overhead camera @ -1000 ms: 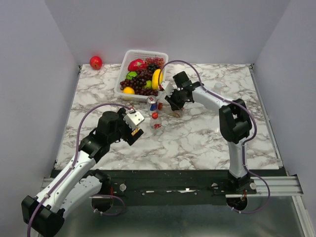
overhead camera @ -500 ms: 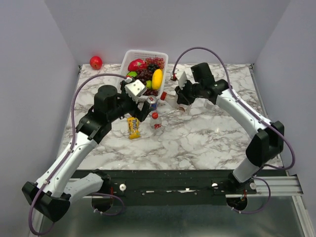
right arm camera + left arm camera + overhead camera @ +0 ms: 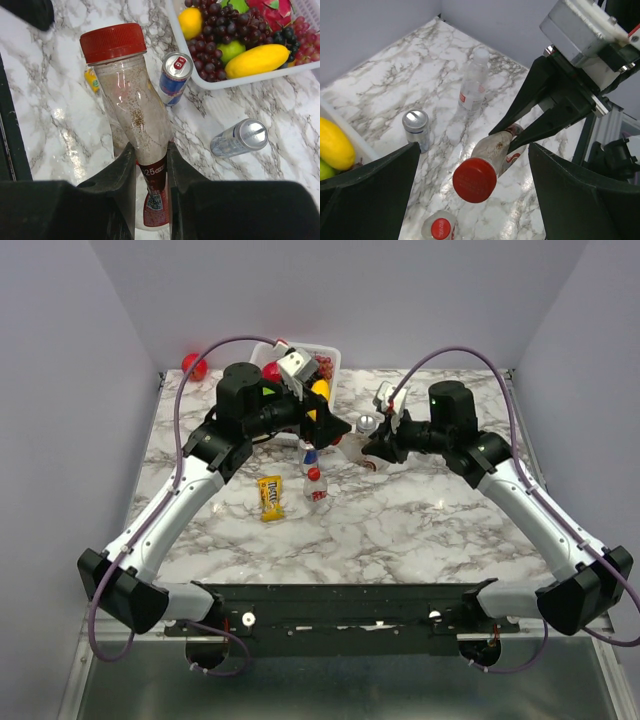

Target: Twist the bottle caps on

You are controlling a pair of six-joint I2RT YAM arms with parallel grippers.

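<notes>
- My right hand is shut tight on the lower, red-labelled part of a short bottle.
- A red cap sits on that bottle's neck, at the end away from my hand. I cannot tell how tightly it sits.
- My left hand is spread wide and grips nothing. The capped bottle tilts up between its fingers, touching neither.
- Just under my left hand stands a second short bottle, red-topped.
- Beyond my left hand, the taller clear bottle stands on the table, with a whitish cap on top.
- A silver can stands near that hand's left finger.
- Past my right hand are a blue soda can and a basket of fruit.
</notes>
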